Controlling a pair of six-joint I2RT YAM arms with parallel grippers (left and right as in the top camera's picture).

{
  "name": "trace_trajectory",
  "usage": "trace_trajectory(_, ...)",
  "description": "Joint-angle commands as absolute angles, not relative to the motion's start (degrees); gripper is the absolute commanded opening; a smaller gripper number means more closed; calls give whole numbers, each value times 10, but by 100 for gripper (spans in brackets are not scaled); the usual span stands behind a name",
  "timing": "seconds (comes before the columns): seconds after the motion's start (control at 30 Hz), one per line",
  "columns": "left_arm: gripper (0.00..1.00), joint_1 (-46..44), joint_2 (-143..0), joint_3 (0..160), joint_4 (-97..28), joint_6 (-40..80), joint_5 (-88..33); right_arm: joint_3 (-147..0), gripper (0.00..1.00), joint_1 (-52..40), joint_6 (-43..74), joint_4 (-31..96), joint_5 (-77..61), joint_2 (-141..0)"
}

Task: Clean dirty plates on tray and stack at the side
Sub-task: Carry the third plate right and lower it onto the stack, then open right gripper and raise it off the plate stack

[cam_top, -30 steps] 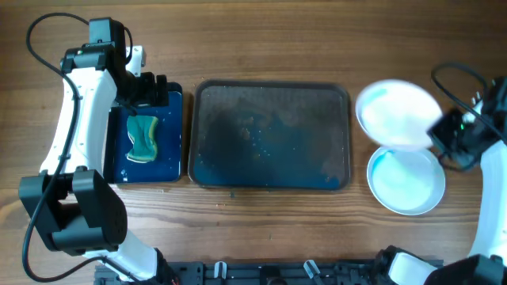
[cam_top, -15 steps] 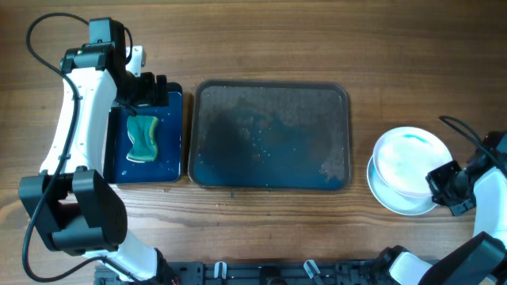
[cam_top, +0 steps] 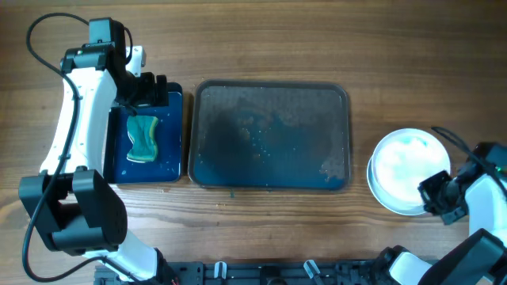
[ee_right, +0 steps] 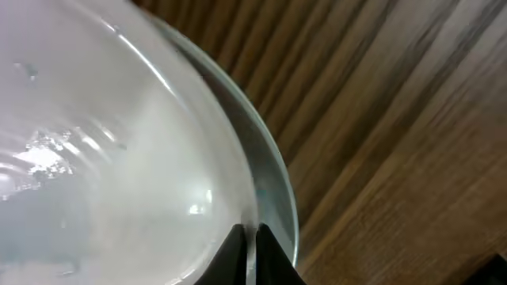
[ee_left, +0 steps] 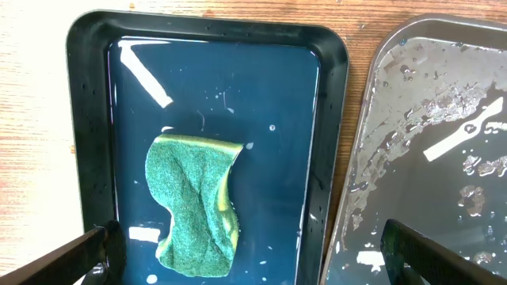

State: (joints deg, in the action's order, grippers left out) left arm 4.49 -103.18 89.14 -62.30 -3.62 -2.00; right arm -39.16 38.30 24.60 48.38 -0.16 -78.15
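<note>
Wood-grain table (cam_top: 269, 39) held the dark grey tray (cam_top: 269, 99) at its middle, the tray's floor wet and speckled. Just right of it, on the table, white plates (cam_top: 408, 166) sat stacked, with at least 2 rims showing and faint blue on the top plate (cam_top: 404, 154). The right gripper (cam_top: 438, 198) pinched that plate's rim, fingers almost together. The left gripper (cam_top: 150, 87) hung over a small blue tray (cam_top: 173, 127) with a green sponge (cam_top: 144, 137) in it, fingers spread wide, gripping nothing.
</note>
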Motion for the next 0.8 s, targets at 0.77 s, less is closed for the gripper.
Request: trace_trajectory(0.77,100,43,-1031,896,-621,-41,-25,-356,35,332,202,373,-100,-779)
